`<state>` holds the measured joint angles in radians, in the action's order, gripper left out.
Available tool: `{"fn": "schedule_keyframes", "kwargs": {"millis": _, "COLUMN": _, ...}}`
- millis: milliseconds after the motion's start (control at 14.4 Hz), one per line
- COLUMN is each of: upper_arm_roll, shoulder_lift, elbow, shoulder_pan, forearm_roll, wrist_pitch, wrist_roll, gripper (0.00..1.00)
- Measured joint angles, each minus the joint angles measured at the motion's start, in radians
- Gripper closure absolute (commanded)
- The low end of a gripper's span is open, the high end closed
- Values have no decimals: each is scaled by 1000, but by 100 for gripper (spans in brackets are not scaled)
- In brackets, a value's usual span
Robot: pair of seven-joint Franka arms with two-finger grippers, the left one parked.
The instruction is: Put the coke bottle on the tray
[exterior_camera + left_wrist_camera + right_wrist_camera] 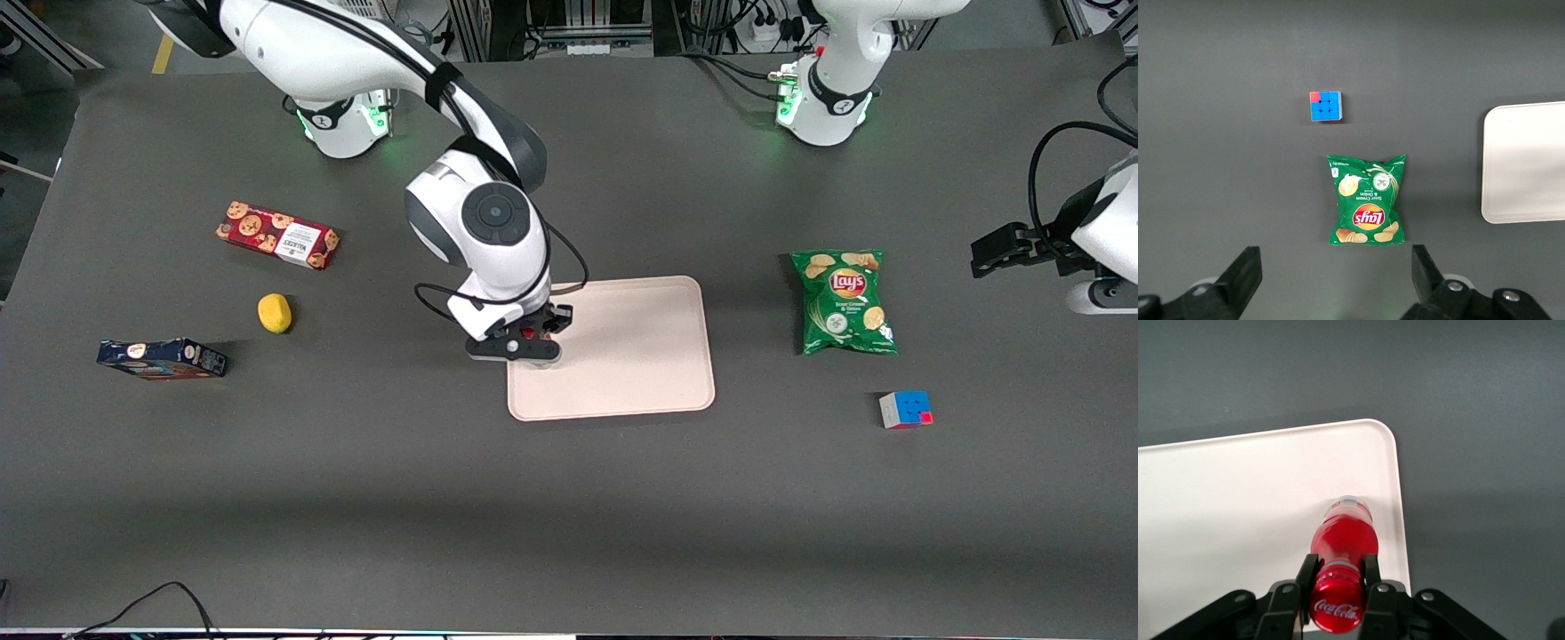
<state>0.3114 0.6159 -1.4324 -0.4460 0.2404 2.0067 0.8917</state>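
Note:
My right gripper [1338, 570] is shut on the neck of the coke bottle [1343, 537], a small bottle with a red cap, red label and clear base. The bottle hangs upright, its base at or just above the pale pinkish-beige tray [1238, 493], near a rounded corner. In the front view the gripper [531, 338] is over the tray's [631, 356] edge that faces the working arm's end of the table, and only a bit of the red bottle [530, 333] shows between the fingers.
A green Lay's chip bag [843, 300] and a Rubik's cube [905, 410] lie toward the parked arm's end. A red cookie box [277, 235], a lemon [274, 313] and a dark blue box [162, 358] lie toward the working arm's end.

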Motion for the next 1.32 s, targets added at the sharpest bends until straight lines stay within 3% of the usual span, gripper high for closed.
{"fn": "schedule_keyframes", "kwargs": {"millis": 277, "upper_arm_roll": -1, "shoulder_lift": 20, "elbow": -11, "shoulder_pan": 0, "forearm_roll": 13, "wrist_pitch": 15, "wrist_roll": 1, "gripper": 100}}
{"fn": "schedule_keyframes", "kwargs": {"millis": 346, "upper_arm_roll": -1, "shoulder_lift": 20, "elbow": -13, "shoulder_pan": 0, "forearm_roll": 13, "wrist_pitch": 16, "wrist_roll": 5, "gripper": 92}}
{"fn": "schedule_keyframes", "kwargs": {"millis": 415, "upper_arm_roll": -1, "shoulder_lift": 21, "elbow": -16, "shoulder_pan": 0, "forearm_roll": 14, "wrist_pitch": 18, "wrist_roll": 11, "gripper": 62}}
{"fn": "schedule_keyframes", "kwargs": {"millis": 485, "upper_arm_roll": -1, "shoulder_lift": 22, "elbow": -18, "shoulder_pan": 0, "forearm_roll": 14, "wrist_pitch": 20, "wrist_roll": 15, "gripper": 21}}
{"fn": "schedule_keyframes", "kwargs": {"millis": 554, "upper_arm_roll": -1, "shoulder_lift": 23, "elbow": -19, "shoulder_pan": 0, "forearm_roll": 14, "wrist_pitch": 20, "wrist_roll": 18, "gripper": 0}}
{"fn": "schedule_keyframes", "kwargs": {"millis": 1038, "upper_arm_roll": -1, "shoulder_lift": 9, "elbow": -8, "shoulder_pan": 9, "forearm_roll": 14, "wrist_pitch": 33, "wrist_roll": 40, "gripper": 0}}
{"fn": "schedule_keyframes", "kwargs": {"millis": 1315, "upper_arm_roll": 4, "shoulder_lift": -133, "elbow": 8, "shoulder_pan": 72, "forearm_roll": 14, "wrist_pitch": -55, "wrist_roll": 12, "gripper": 0}}
